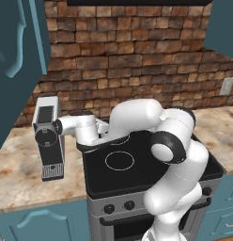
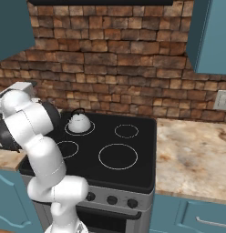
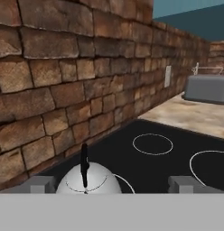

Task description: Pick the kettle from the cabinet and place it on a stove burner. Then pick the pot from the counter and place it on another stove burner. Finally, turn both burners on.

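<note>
The kettle (image 2: pixel 79 123) sits on the stove burner (image 2: pixel 69 129) at the cooktop's 11 o'clock. The gripper (image 3: pixel 113 185) is spread fully wide and empty, fingers (image 3: pixel 41 185) flanking the kettle.

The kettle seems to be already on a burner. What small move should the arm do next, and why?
Probably lift the open gripper straight up and back from the kettle. The kettle sits upright on a rear ring of the cooktop, and the fingertips stand wide on either side of it, so it looks released; the pot comes next.
</note>
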